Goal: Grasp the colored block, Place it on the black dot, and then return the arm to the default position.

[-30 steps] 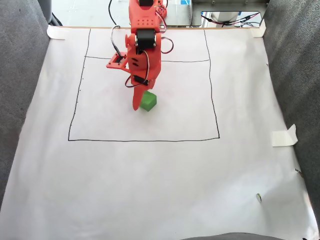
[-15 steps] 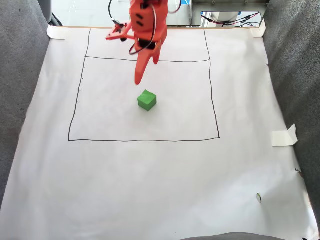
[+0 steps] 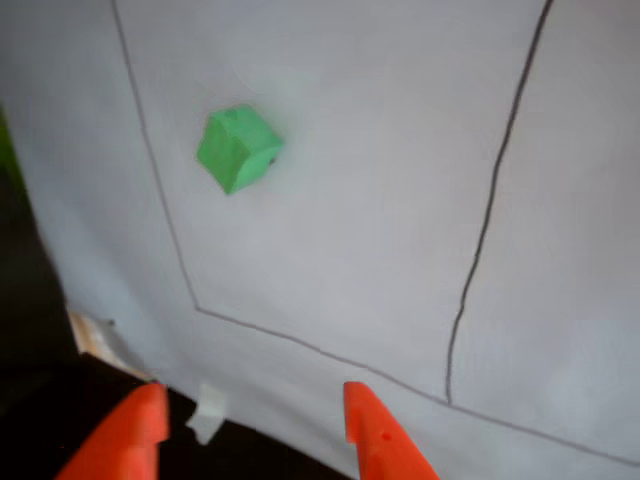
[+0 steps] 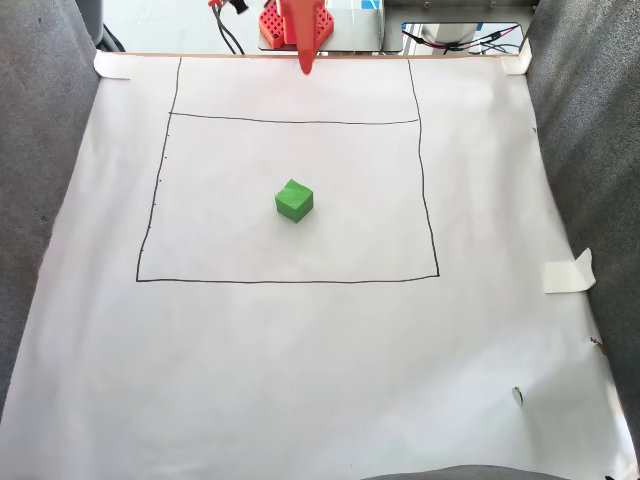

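Observation:
The green foam cube [image 4: 294, 201] sits by itself inside the drawn black rectangle, near its centre. In the other view the cube [image 3: 238, 148] lies at the upper left, far from the fingers. My orange gripper [image 4: 305, 60] hangs at the top edge of the fixed view, pulled back to the paper's far border and well away from the cube. In the other view my gripper [image 3: 253, 388] is open, its two pointed fingers spread wide at the bottom edge with nothing between them. The black dot just shows at the cube's edge in the other view.
White paper [image 4: 320, 360] covers the table, with a black line [image 4: 290, 281] closing the rectangle at the front. A folded piece of tape [image 4: 568, 272] sticks at the right edge. Grey fabric [image 4: 40, 200] flanks both sides. Cables [image 4: 470, 40] run along the back.
The arm has lifted off the green cube and drawn back from the rectangle's middle to the far edge. The cube has stayed where it was, free of the gripper.

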Controlling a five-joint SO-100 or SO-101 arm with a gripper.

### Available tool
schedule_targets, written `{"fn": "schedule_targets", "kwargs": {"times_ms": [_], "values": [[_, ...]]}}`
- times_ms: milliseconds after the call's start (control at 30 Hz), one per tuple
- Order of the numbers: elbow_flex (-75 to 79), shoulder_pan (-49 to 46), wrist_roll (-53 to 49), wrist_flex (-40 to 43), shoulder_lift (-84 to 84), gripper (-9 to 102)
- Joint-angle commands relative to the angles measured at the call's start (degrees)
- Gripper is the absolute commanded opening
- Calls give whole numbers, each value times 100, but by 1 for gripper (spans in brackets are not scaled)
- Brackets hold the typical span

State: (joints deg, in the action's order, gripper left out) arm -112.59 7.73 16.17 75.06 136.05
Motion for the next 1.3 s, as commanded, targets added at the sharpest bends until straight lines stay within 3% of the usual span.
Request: {"fn": "schedule_targets", "kwargs": {"times_ms": [0,100,433,667,967,1133,1267], "values": [[-976,-26,-360,-281,1081,13],[-1934,-88,-492,-519,2320,0],[-3937,-193,-1292,325,5124,0],[-4254,-413,-1424,457,5124,0],[-5133,-492,-1740,-457,5124,0],[-5221,-483,-1626,-105,5124,0],[-5643,-483,-1802,-422,5124,0]]}}
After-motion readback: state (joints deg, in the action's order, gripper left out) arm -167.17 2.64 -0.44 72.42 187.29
